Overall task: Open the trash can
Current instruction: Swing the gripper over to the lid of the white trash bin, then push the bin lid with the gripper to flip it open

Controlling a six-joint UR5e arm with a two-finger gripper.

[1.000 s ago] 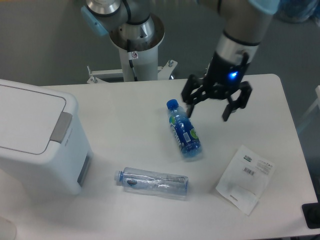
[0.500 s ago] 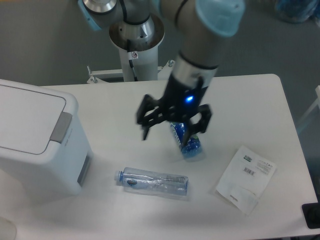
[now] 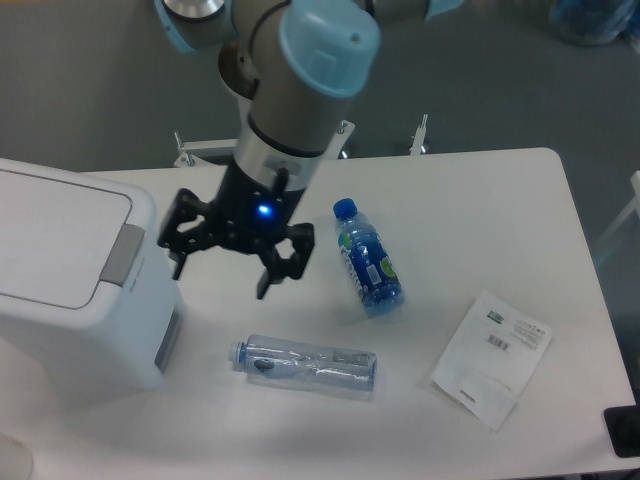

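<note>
The trash can (image 3: 60,275) is a large white box at the left edge of the table, its flat lid down. A grey latch tab (image 3: 123,254) sits on its right rim and a grey panel (image 3: 168,335) on the side facing the table. My gripper (image 3: 222,272) hangs open just right of the can, above the table, its dark fingers spread with nothing between them. Its left fingertip (image 3: 180,265) is close to the can's right wall, a little right of the latch tab.
A blue-capped bottle (image 3: 368,262) lies right of the gripper. A clear crushed bottle (image 3: 305,365) lies below it near the front. A white plastic packet (image 3: 492,356) rests at the right. The arm's base post (image 3: 270,110) stands behind the table.
The gripper has swept left across the table, from beside the blue bottle to next to the trash can. It stayed open. Bottles, packet and can have not moved.
</note>
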